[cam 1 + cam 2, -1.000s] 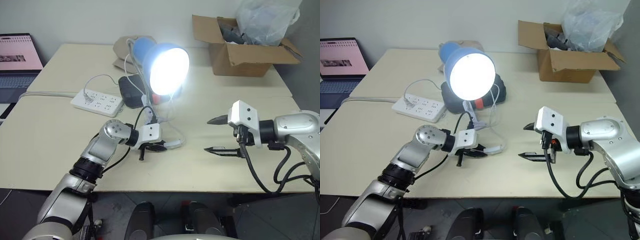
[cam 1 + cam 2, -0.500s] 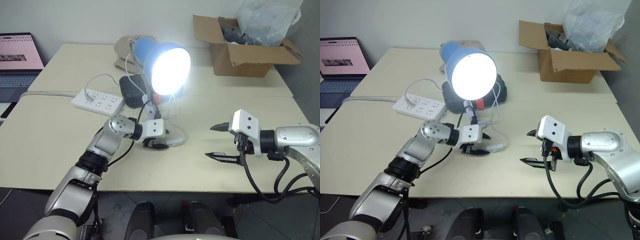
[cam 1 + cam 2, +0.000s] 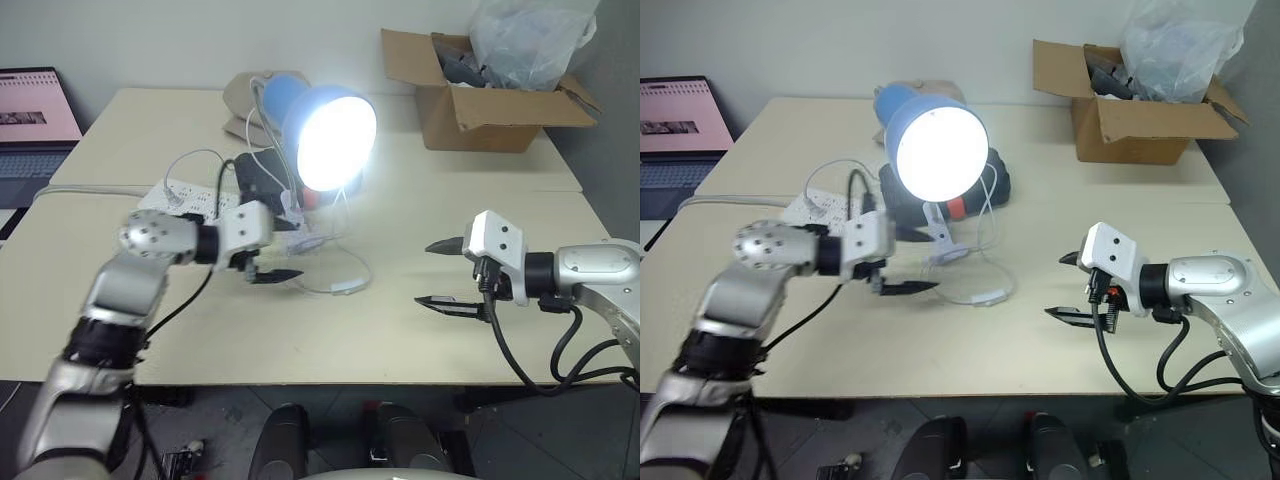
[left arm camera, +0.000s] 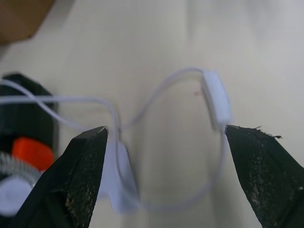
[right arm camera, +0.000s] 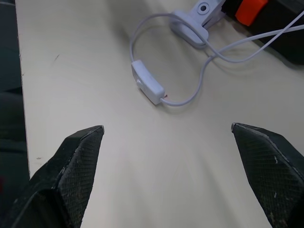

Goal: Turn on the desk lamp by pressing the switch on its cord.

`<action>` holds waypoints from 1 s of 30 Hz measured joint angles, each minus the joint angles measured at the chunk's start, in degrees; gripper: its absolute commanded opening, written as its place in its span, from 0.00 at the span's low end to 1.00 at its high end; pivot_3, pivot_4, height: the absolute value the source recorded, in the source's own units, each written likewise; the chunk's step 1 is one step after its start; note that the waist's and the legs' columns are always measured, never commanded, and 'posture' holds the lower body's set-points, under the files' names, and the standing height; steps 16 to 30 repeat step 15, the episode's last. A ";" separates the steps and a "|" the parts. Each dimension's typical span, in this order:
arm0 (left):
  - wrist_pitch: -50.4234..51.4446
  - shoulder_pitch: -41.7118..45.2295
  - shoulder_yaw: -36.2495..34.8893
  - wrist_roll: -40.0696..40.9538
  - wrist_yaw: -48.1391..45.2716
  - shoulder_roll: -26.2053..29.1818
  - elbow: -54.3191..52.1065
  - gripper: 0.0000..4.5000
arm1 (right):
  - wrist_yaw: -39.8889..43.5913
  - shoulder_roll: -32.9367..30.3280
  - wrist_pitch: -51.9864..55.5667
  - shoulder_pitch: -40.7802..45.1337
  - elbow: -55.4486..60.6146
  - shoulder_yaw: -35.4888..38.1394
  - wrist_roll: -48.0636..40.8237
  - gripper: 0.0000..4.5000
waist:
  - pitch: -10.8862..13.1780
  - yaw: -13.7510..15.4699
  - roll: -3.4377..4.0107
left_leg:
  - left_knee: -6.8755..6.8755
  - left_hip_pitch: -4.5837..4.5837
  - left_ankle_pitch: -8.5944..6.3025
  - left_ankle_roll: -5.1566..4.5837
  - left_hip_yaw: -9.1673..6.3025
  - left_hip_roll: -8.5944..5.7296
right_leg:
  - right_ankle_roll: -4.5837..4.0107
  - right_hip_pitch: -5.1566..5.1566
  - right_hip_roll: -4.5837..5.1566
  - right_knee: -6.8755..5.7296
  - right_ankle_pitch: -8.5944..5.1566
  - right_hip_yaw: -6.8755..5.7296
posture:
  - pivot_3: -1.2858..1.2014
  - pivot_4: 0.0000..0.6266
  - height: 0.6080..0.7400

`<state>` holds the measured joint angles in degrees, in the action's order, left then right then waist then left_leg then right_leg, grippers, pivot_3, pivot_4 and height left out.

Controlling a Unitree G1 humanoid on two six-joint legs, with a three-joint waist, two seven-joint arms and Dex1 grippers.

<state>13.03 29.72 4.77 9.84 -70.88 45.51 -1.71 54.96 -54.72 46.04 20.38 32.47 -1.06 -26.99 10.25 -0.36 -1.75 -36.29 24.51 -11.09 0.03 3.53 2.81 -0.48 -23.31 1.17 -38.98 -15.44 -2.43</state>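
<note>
Lamp: the lamp (image 3: 330,135) is lit, its shade facing me, its clip on the tabletop (image 3: 120,290).
Switch: the switch (image 5: 147,83) lies flat on the tabletop between my two arms, on a loop of the cord (image 5: 190,97), touched by neither.
Left fingers: my left fingers (image 4: 85,166) are spread, empty, above the tabletop just beside the clip.
Right fingers: my right fingers (image 5: 76,166) are spread wide, empty, pointing toward the switch, well apart from it.

Blue desk lamp (image 3: 902,108), white switch (image 5: 148,84), white cord (image 5: 192,92), beige table (image 3: 400,330).
</note>
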 measured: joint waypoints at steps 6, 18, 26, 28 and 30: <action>9.10 -12.87 -9.54 7.37 1.56 4.79 -9.77 0.91 | -0.03 1.48 -8.90 -5.40 -0.97 5.24 0.66 1.00 | 0.00 0.61 0.00 | -0.01 -0.01 0.00 0.00 -0.02 -0.05 | 0.01 0.06 0.11 0.03 0.00 -0.07 | 0.52 0.24 1.00; 12.88 -20.69 -13.31 11.89 3.63 6.41 -16.54 0.91 | 3.68 -1.26 -10.51 -10.21 -1.61 11.06 -1.83 1.00 | 0.00 0.76 0.00 | -0.01 -0.06 0.00 0.00 -0.06 -0.01 | -0.03 0.08 0.10 0.00 -0.01 -0.11 | 0.52 0.24 1.00; 12.88 -20.69 -13.31 11.89 3.63 6.41 -16.54 0.91 | 3.68 -1.26 -10.51 -10.21 -1.61 11.06 -1.83 1.00 | 0.00 0.76 0.00 | -0.01 -0.06 0.00 0.00 -0.06 -0.01 | -0.03 0.08 0.10 0.00 -0.01 -0.11 | 0.52 0.24 1.00; 12.88 -20.69 -13.31 11.89 3.63 6.41 -16.54 0.91 | 3.68 -1.26 -10.51 -10.21 -1.61 11.06 -1.83 1.00 | 0.00 0.76 0.00 | -0.01 -0.06 0.00 0.00 -0.06 -0.01 | -0.03 0.08 0.10 0.00 -0.01 -0.11 | 0.52 0.24 1.00; 12.88 -20.69 -13.31 11.89 3.63 6.41 -16.54 0.91 | 3.68 -1.26 -10.51 -10.21 -1.61 11.06 -1.83 1.00 | 0.00 0.76 0.00 | -0.01 -0.06 0.00 0.00 -0.06 -0.01 | -0.03 0.08 0.10 0.00 -0.01 -0.11 | 0.52 0.24 1.00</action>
